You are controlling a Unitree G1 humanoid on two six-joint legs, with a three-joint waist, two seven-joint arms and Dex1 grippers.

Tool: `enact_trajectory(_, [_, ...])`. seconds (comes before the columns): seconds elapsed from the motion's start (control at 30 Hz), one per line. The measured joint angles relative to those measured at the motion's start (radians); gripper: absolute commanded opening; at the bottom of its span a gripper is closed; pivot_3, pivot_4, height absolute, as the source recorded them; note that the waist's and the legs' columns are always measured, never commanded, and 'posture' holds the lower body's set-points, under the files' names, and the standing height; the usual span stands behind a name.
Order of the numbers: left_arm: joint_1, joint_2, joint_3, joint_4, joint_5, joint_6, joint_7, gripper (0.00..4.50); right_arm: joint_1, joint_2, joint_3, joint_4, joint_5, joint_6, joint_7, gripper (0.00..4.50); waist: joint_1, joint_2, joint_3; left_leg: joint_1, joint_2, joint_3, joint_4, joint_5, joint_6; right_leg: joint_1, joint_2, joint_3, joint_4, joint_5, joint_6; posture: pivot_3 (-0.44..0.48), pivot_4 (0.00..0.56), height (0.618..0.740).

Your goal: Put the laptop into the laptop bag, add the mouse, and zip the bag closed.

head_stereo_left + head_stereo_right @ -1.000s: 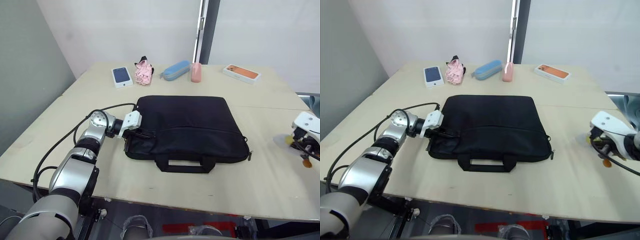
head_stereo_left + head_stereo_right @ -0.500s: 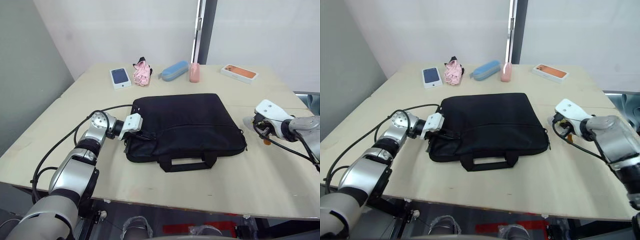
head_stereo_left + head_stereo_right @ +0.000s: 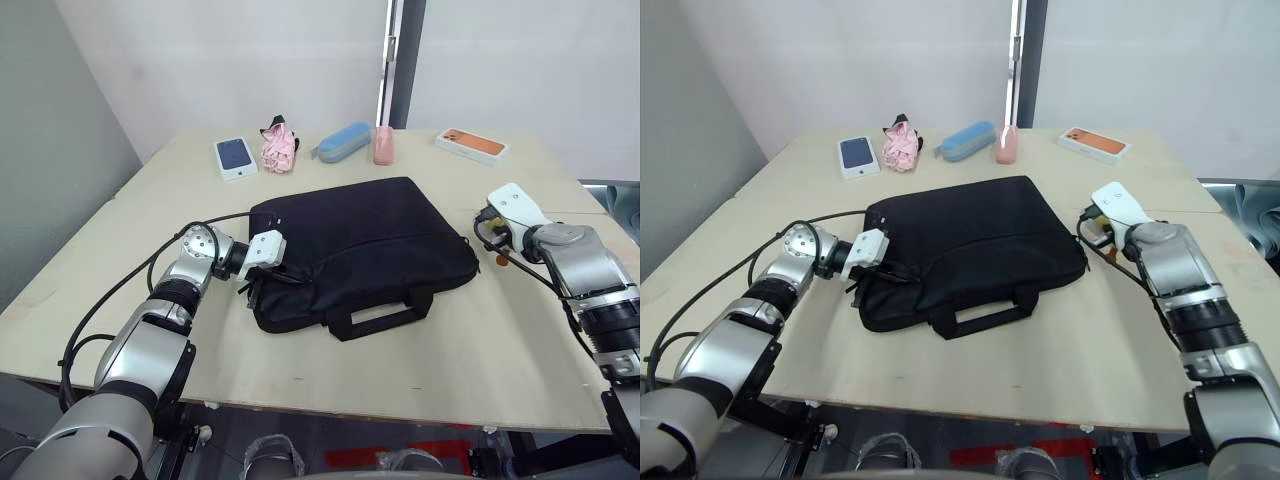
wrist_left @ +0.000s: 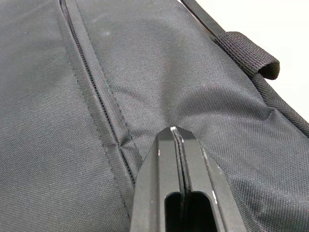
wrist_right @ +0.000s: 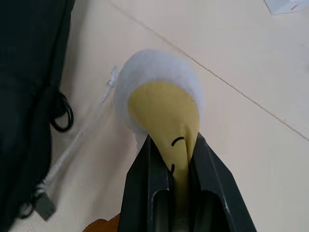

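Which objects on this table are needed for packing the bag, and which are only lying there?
Needed:
- laptop bag, pinched by the left hand
- white-and-yellow toy, in the right hand

Only lying there:
- phone
- pink cloth bundle
- blue pouch
- pink case
- orange phone box

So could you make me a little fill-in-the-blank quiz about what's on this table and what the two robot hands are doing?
1. The left gripper is pinched shut on the fabric of the ____ laptop bag.
2. The right gripper is squeezing a soft white-and-____ toy.
3. At the far edge of the table, the blue pouch lies between a pink bundle and a ____ case.

Missing words: black; yellow; pink
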Motion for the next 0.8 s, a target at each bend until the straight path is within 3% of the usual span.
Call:
enact_trajectory(0.5, [0.029,0.015,-0.026,-0.050,-0.041,0.016,0.001,0.00,0.045,-0.073,-0.041,0.035,0.005,-0.035,0.040,0.04,-0.006,0.001,-0.001,0.001,0.000,0.000,-0.002,0.000,-0.001,0.000,0.000,0.000,-0.002,0.000,0.000,0.000,0.150,0.740])
enact_trajectory(0.8, [0.013,0.008,-0.034,-0.071,-0.078,0.111,-0.005,0.00,0.160,-0.229,-0.101,-0.156,0.084,0.034,0.194,0.04,0.003,0.000,0.001,0.000,0.000,0.001,-0.004,0.000,0.000,0.000,0.001,0.000,-0.005,0.000,0.000,0.000,0.150,0.740])
